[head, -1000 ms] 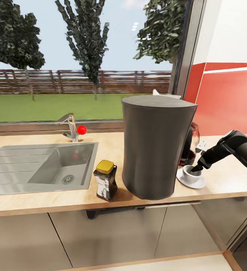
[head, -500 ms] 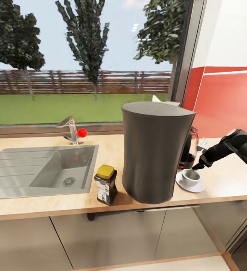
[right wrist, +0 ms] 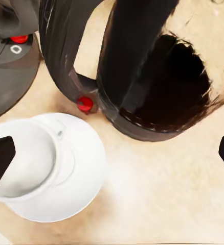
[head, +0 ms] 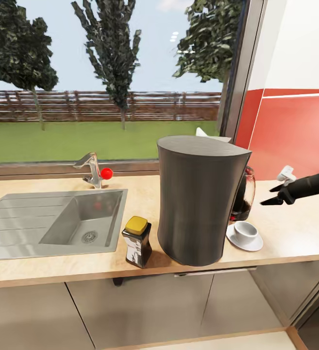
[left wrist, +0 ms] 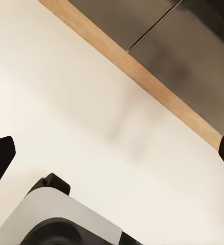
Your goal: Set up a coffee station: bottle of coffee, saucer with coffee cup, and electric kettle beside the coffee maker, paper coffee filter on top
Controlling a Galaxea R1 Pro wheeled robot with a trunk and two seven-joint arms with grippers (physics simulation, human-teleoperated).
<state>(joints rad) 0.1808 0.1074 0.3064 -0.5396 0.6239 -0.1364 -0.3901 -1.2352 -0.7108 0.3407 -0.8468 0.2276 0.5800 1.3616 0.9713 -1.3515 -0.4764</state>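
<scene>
Two items sit just right of the coffee maker (head: 201,199): the coffee cup (head: 245,230) on its saucer (head: 254,243), with the electric kettle (head: 243,193) right behind them. The bottle of coffee (head: 138,241) stands at the maker's left on the table (head: 295,233). The right tool (head: 275,196) hangs released above the table, clear of the cup, so I'd guess that placement is done. A white tip pokes up behind the maker's top, maybe the filter, can't tell.

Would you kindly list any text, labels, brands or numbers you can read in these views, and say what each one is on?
No text here can be read.
Bottle of coffee: its label shows only dark and white patches, too blurred to read.
Coffee maker: the right wrist view shows a small white ring mark by a red button, a symbol rather than a word.
</scene>
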